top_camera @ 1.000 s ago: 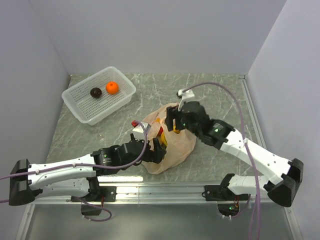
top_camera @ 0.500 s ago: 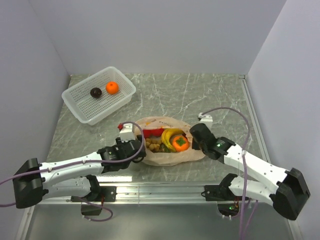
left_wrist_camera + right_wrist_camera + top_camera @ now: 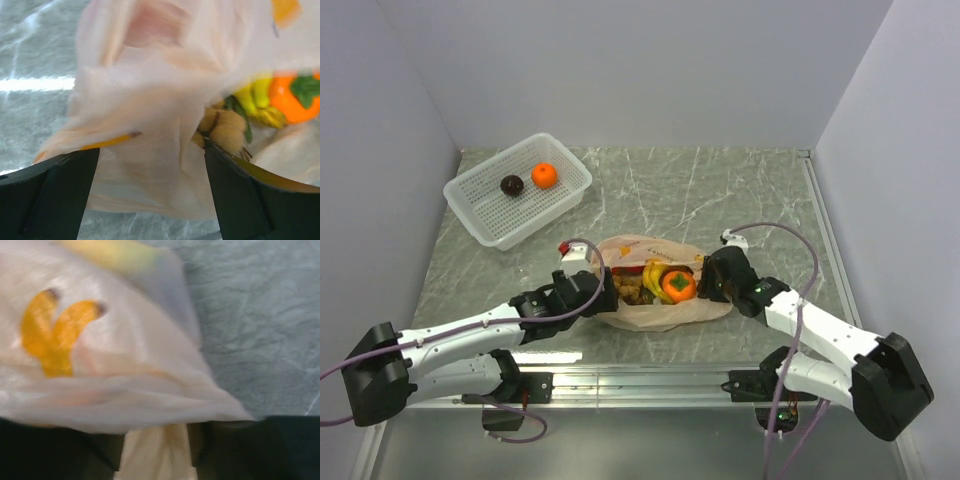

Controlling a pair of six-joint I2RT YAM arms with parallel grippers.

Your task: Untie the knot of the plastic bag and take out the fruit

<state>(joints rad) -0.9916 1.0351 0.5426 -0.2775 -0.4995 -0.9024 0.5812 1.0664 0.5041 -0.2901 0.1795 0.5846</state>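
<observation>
The peach plastic bag (image 3: 660, 312) lies flat on the table with its mouth spread open, and the knot is out of view. The fruit shows inside: an orange persimmon (image 3: 679, 286), yellow bananas (image 3: 655, 271), a red pepper (image 3: 620, 268) and small brown balls (image 3: 632, 292). My left gripper (image 3: 603, 290) is at the bag's left end, open wide, with loose plastic (image 3: 150, 100) between its fingers (image 3: 60, 200) and the brown balls (image 3: 227, 132) by the right finger. My right gripper (image 3: 705, 283) is at the right end, jaws parted, with a fold of the bag (image 3: 125, 380) between them.
A white mesh basket (image 3: 480, 192) stands at the back left, holding a plain orange tangerine (image 3: 544, 176) and a dark brown round fruit (image 3: 512, 185). Grey walls close in the table on three sides. Both arms' cables loop over the near part of the table.
A second ago the bag stood bunched up between both grippers. It now lies flat and open with the fruit exposed, and both grippers have dropped to its ends. The right jaws have parted.
</observation>
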